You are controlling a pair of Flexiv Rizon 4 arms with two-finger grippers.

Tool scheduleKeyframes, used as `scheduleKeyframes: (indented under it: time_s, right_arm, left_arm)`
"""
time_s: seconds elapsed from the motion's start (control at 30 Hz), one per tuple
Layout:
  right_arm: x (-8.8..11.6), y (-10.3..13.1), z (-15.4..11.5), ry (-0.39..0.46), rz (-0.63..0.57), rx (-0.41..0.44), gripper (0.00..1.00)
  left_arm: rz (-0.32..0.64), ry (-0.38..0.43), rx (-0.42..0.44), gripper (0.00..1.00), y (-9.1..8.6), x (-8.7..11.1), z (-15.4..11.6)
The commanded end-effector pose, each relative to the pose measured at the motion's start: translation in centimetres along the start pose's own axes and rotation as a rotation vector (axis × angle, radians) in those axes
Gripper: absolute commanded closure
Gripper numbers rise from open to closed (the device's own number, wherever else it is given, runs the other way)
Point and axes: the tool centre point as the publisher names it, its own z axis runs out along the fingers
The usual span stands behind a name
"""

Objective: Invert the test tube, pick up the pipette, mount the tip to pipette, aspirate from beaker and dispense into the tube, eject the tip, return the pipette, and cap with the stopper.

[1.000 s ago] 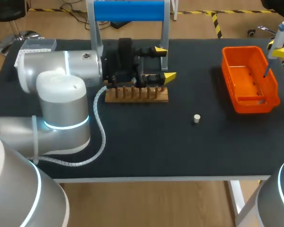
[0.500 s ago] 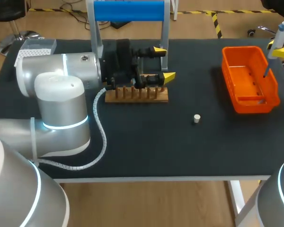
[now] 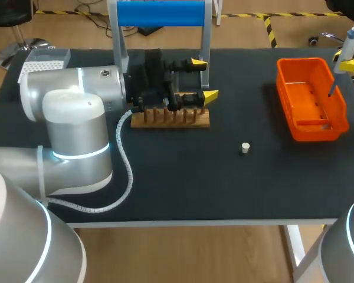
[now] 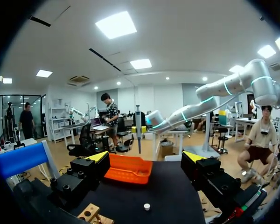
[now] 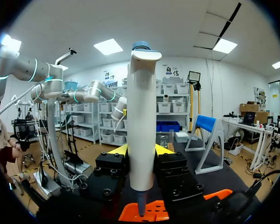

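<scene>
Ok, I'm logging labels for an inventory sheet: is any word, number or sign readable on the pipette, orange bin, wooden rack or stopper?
None can be read.
The pipette, held in the right pincer: plain white body, no print visible.
The orange bin: no marks.
The wooden rack: no marks.
The stopper: too small to tell.

Blue-barred frame (image 3: 160,13), black table (image 3: 183,177)

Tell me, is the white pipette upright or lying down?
Upright: the pipette stands vertical in the right gripper, point down over the orange bin.
</scene>
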Motion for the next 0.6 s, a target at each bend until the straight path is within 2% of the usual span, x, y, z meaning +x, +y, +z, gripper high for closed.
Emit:
scheduleKeyframes:
  time_s: [0.03, 0.37, 0.6]
  right_arm:
    - [1.1, 0.4, 1.1, 0.005, -0.011, 0.018, 1.0]
    - [5.5, 2.3, 8.0, -0.017, -0.048, 0.009, 1.0]
    - [6.9, 1.8, 15.3, 0.004, -0.057, 0.062, 1.0]
  left_arm:
    - [0.0, -0.004, 0.002, 0.0, 0.0, 0.1, 0.1]
    - [0.0, -0.004, 0.002, 0.0, 0.0, 0.1, 0.1]
    - [0.0, -0.004, 0.002, 0.0, 0.0, 0.1, 0.1]
